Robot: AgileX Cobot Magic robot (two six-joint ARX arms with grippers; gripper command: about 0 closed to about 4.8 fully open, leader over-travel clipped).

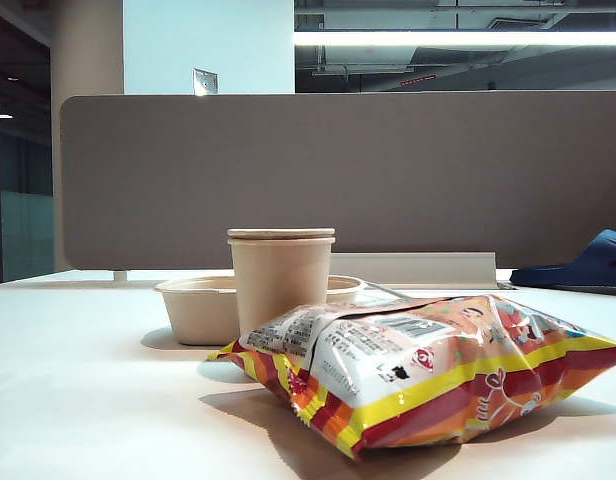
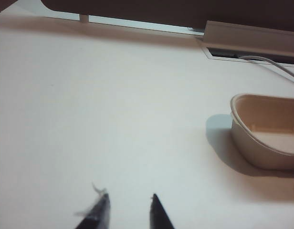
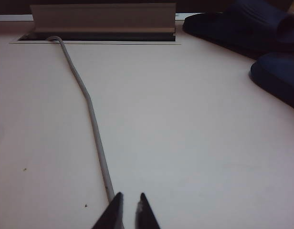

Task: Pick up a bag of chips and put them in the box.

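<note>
Two tools idle over bare tabletop: left tool (image 2: 128, 210) partly spread, right tool (image 3: 128, 210) near-closed, both empty. Step: approach. Next: grasp bag of chips (image 1: 428, 370), carry to box (image 1: 193, 310).

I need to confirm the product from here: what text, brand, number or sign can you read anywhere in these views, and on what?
Bag of chips: white label panel carries printed lines and small symbols, all too small and blurred to read.
Box, paper cup: no text.
Left gripper, right gripper: no markings visible.
</note>
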